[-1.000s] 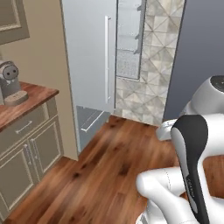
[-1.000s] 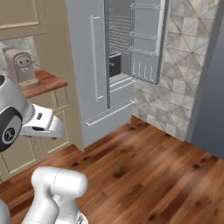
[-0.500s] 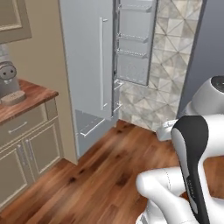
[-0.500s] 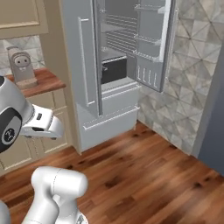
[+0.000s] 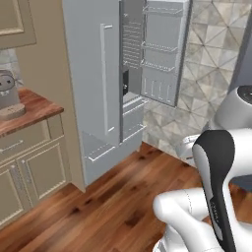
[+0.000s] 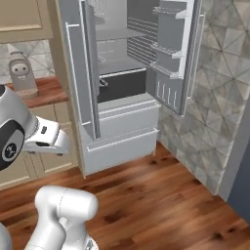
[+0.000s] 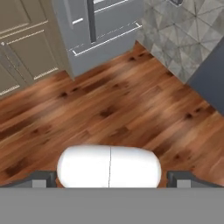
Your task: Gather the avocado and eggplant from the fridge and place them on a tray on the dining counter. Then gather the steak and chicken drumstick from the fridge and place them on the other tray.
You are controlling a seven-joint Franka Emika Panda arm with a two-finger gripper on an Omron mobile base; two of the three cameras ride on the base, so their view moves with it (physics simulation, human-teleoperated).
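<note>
The grey fridge [image 5: 98, 113] [image 6: 119, 127] stands ahead with both upper doors swung out. Its right door [image 5: 162, 54] [image 6: 173, 53] shows its inner racks, and the left door [image 6: 83, 83] stands edge-on. Bare shelves and a dark drawer [image 6: 122, 85] show inside. The avocado, eggplant, steak and chicken drumstick are hidden, and the trays and dining counter are out of view. My gripper [image 7: 111, 178] hangs over the wooden floor, well short of the fridge. Its fingertips [image 7: 43, 178] stand wide apart, open, with nothing between them.
A wooden counter on beige cabinets [image 5: 24, 162] [image 6: 44, 93] runs left of the fridge, with a coffee machine [image 5: 7, 93] [image 6: 22, 73] on it. A tiled wall [image 5: 216, 74] [image 6: 219, 97] stands to the right. Wooden floor [image 5: 113, 206] lies between me and the fridge.
The fridge doors have swung further open, so more of its inside shows. The gripper stays open.
</note>
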